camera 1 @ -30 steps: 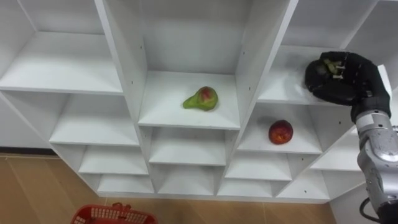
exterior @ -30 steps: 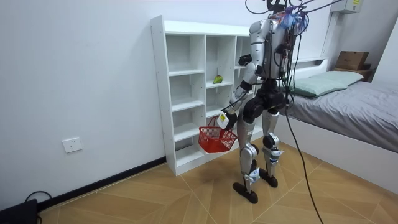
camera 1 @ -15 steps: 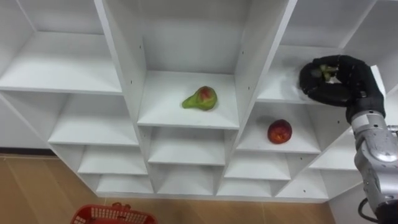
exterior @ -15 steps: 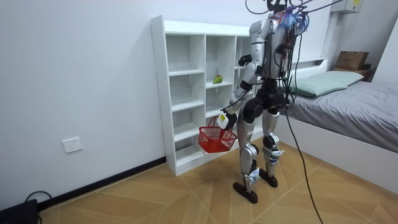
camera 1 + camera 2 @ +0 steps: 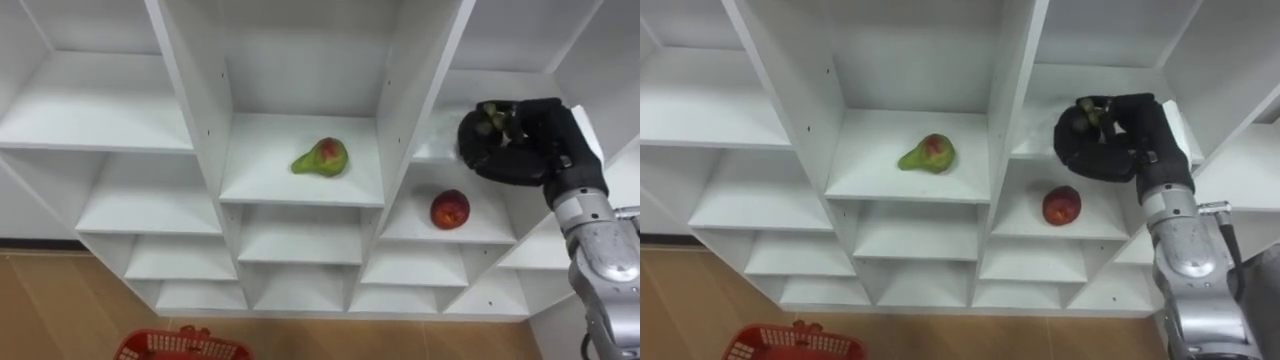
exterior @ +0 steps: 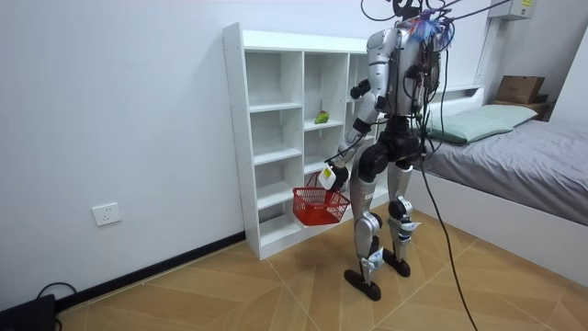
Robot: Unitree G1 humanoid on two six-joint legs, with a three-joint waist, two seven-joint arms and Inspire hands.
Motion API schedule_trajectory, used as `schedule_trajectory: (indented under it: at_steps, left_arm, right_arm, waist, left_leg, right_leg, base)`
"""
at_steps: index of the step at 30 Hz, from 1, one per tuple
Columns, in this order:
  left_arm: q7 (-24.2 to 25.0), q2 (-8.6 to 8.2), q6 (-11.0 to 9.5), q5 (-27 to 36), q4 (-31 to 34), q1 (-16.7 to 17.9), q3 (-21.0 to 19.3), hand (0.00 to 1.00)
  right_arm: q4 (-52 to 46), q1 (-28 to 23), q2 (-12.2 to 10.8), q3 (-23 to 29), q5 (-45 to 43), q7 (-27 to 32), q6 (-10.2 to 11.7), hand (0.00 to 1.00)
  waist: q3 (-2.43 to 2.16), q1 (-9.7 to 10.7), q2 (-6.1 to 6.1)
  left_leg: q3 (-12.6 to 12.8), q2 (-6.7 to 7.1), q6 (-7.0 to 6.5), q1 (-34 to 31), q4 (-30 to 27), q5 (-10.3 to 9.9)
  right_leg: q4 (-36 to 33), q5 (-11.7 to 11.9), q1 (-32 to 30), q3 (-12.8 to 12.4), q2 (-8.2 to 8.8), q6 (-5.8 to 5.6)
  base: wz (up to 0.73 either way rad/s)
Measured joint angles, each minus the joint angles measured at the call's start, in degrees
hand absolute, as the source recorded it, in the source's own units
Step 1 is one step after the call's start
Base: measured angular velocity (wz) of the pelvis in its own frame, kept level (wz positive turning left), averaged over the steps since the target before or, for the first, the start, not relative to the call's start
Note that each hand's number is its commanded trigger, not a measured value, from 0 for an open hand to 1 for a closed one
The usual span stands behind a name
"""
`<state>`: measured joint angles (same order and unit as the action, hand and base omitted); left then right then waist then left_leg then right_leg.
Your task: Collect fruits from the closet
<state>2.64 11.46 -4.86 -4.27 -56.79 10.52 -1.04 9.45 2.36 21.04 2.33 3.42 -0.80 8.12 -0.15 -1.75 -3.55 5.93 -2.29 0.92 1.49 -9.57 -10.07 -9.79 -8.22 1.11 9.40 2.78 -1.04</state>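
A: Step in hand, as I judge it: taking the greenish fruit point(image 5: 492, 118) out of the closet point(image 5: 198, 110) to the basket point(image 5: 180, 347). Advice?

B: Draw it straight clear of the shelf edge, then lower it over the basket. Don't squeeze.

A: Items, left to right?

B: Basket — red, open plastic mesh, hanging at the left hand point(image 6: 331, 172); I cannot tell its hold. Pear point(image 5: 322, 158) — green with a red blush, smooth, on its side, middle bay. Red fruit point(image 5: 450, 210), round and glossy, on the lower right shelf. Right hand point(image 5: 515, 145), black, curled round the small greenish fruit.
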Motion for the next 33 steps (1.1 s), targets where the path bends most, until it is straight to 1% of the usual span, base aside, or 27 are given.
schedule_trajectory:
  at_steps: [8, 11, 14, 16, 17, 19, 23, 26, 27, 30, 33]
  left_arm:
    - [-1.46, 0.28, -0.07, 0.00, 0.00, 0.11, 0.07, 1.00]
    - [-2.01, 0.31, -0.34, -0.02, 0.01, -0.10, 0.01, 1.00]
    - [-1.99, 0.54, -0.46, 0.18, -0.16, -0.08, 0.10, 1.00]
    - [-1.92, 0.68, -0.48, 0.25, -0.39, -0.30, 0.38, 1.00]
    - [-1.89, 0.73, -0.46, 0.26, -1.05, -0.97, 0.84, 1.00]
    - [-1.84, 0.70, -0.46, 0.30, -1.69, -1.75, 2.08, 1.00]
    - [-1.90, 0.70, -0.46, 0.36, -1.83, -2.57, 3.84, 1.00]
    - [-1.87, 0.60, -0.48, 0.36, -1.71, -3.63, 4.54, 1.00]
    - [-1.81, 0.56, -0.48, 0.35, -1.66, -4.38, 4.89, 1.00]
    - [-1.73, 0.57, -0.51, 0.42, -1.65, -6.09, 6.63, 1.00]
    - [-1.72, 0.70, -1.04, 0.44, -1.64, -7.17, 8.11, 1.00]
  right_arm:
    - [-6.22, -4.21, 0.00, -0.59, -1.50, -1.93, -0.59, 1.00]
    - [-9.32, -5.70, -0.16, -1.08, -1.68, -3.48, -0.72, 1.00]
    - [-12.22, -6.50, -1.33, -1.70, -1.42, -6.07, -0.72, 1.00]
    - [-12.32, -6.67, -1.33, -3.07, -1.50, -7.02, -0.72, 1.00]
    - [-12.32, -7.15, -1.38, -3.71, -1.78, -8.13, -0.72, 1.00]
    - [-12.32, -8.08, -1.87, -4.27, -1.83, -9.12, -0.73, 1.00]
    - [-12.32, -9.39, -1.88, -6.95, -1.76, -11.38, -0.78, 1.00]
    - [-12.31, -9.45, -2.54, -9.55, -2.64, -13.29, -0.87, 1.00]
    - [-12.31, -9.44, -2.75, -10.37, -3.40, -13.96, -0.88, 1.00]
    - [-11.77, -9.26, -2.93, -12.93, -5.06, -15.28, -1.09, 1.00]
    - [-9.18, -8.47, -4.10, -14.86, -6.04, -16.67, -1.20, 1.00]
  waist:
    - [0.03, 0.16, 0.05]
    - [-0.14, 0.12, -0.03]
    - [-0.12, 0.20, -0.13]
    - [-0.12, 0.22, -0.12]
    - [-0.08, 0.22, -0.07]
    - [0.25, 0.14, 0.47]
    - [0.51, 0.06, 1.23]
    - [0.43, -0.04, 1.33]
    - [0.21, -0.03, 1.18]
    - [0.04, -0.19, 0.83]
    - [0.19, -0.08, 0.63]
  left_leg:
    - [0.15, -0.04, 0.00, -0.06, 0.07, 0.00]
    - [0.66, -0.09, 0.00, -0.72, 0.01, 0.00]
    - [1.03, -0.11, -0.01, -0.97, -0.05, 0.01]
    - [1.17, -0.11, -0.02, -0.92, -0.08, 0.00]
    - [1.26, -0.11, -0.03, -0.88, -0.09, -0.01]
    - [1.48, -0.12, -0.04, -0.84, -0.08, -0.01]
    - [2.18, -0.43, -0.02, -1.08, -0.02, -0.02]
    - [2.82, -0.66, 0.05, -1.53, -0.02, 0.03]
    - [2.83, -0.69, 0.08, -1.92, -0.22, 0.05]
    - [2.86, -0.70, 0.10, -2.29, -0.27, 0.09]
    - [2.77, -0.73, 0.09, -3.00, -0.51, 0.08]
  right_leg:
    - [-0.05, 0.00, -0.20, -0.14, -0.02, 0.00]
    - [-0.26, 0.03, -1.15, -0.75, -0.07, 0.04]
    - [-0.74, 0.04, -1.85, -1.29, -0.07, 0.05]
    - [-0.75, 0.08, -1.83, -1.36, -0.06, 0.02]
    - [-0.76, 0.11, -1.84, -1.40, -0.04, 0.01]
    - [-0.78, 0.20, -1.85, -1.47, -0.03, -0.02]
    - [-0.87, 0.37, -2.21, -1.68, -0.23, 0.15]
    - [-1.03, 0.58, -3.22, -2.17, -0.42, 0.40]
    - [-1.06, 0.68, -3.63, -2.18, -0.45, 0.45]
    - [-1.14, 0.76, -4.01, -2.16, -0.49, 0.47]
    - [-1.09, 0.80, -4.26, -1.82, -0.45, 0.47]
  base:
    - [0.00]
    - [-0.07]
    - [-0.09]
    - [-0.05]
    - [0.00]
    - [-0.04]
    - [-0.09]
    - [-0.12]
    - [-0.04]
    - [0.00]
    - [0.03]
